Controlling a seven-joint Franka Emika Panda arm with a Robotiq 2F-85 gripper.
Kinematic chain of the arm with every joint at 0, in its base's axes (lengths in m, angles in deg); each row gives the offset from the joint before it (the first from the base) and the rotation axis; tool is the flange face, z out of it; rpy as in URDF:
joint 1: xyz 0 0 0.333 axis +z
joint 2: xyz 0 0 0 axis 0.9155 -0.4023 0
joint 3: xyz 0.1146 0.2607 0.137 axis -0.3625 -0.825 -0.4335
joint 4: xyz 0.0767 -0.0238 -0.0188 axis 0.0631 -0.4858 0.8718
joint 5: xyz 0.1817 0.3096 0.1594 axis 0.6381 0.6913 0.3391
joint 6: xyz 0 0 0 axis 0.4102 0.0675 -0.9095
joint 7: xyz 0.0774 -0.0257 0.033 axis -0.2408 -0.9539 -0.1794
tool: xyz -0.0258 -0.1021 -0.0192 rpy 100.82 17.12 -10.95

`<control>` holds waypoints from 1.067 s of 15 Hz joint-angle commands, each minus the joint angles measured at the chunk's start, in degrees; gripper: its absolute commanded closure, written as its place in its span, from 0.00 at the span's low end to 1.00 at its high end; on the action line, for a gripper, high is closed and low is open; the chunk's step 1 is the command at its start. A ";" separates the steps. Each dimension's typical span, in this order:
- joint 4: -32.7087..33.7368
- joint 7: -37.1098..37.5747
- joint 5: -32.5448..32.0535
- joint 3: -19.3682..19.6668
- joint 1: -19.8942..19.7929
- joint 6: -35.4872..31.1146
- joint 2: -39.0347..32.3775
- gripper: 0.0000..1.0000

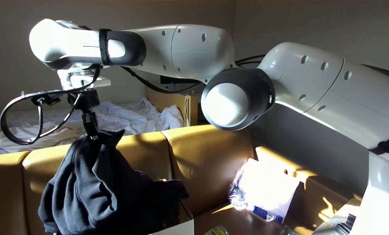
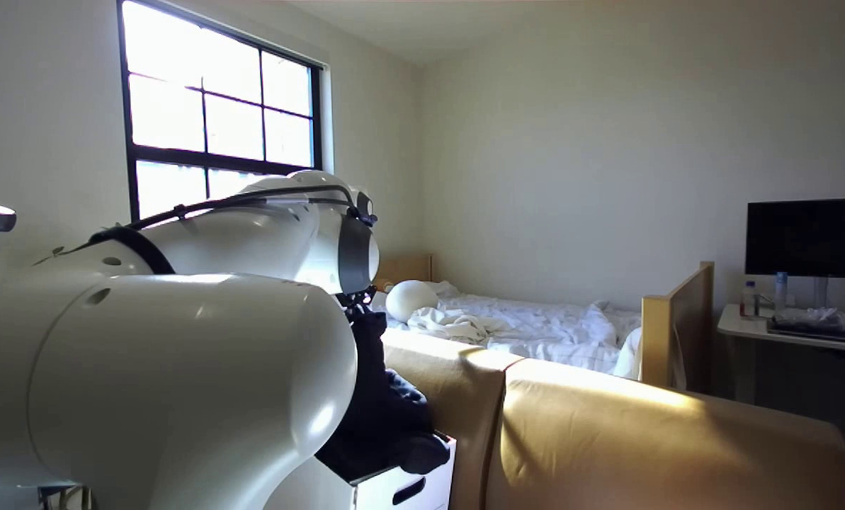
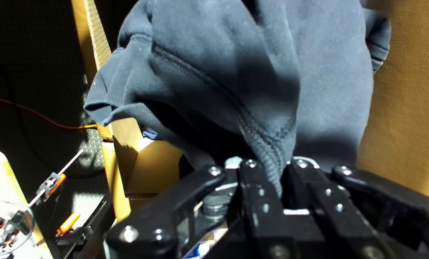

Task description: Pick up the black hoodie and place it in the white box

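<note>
The fingers (image 3: pixel 254 180) of the Robotiq gripper (image 1: pixel 94 137) pinch the black hoodie (image 1: pixel 83 189), partly draped over the white cardboard box (image 2: pixel 378 493); the Panda arm (image 1: pixel 225 101) bears illegible markings (image 1: pixel 85 43).

Tan sofa (image 2: pixel 649 432) bears white package (image 1: pixel 267 187) on seat (image 1: pixel 243 225); white box (image 1: pixel 183 229) near backrest (image 1: pixel 210 160), base hidden
</note>
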 commanded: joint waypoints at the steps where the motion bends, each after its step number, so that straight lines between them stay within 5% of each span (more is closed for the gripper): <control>1: -0.42 0.05 -0.01 -0.07 -0.08 -0.20 0.47 0.94; 11: 0.13 22.06 6.33 -2.99 -4.54 1.64 -11.52 0.92; 12: -0.26 17.16 16.12 8.27 -5.57 1.47 -12.59 0.92; 16: -15.34 16.52 34.09 26.01 -2.81 -1.39 -10.07 0.93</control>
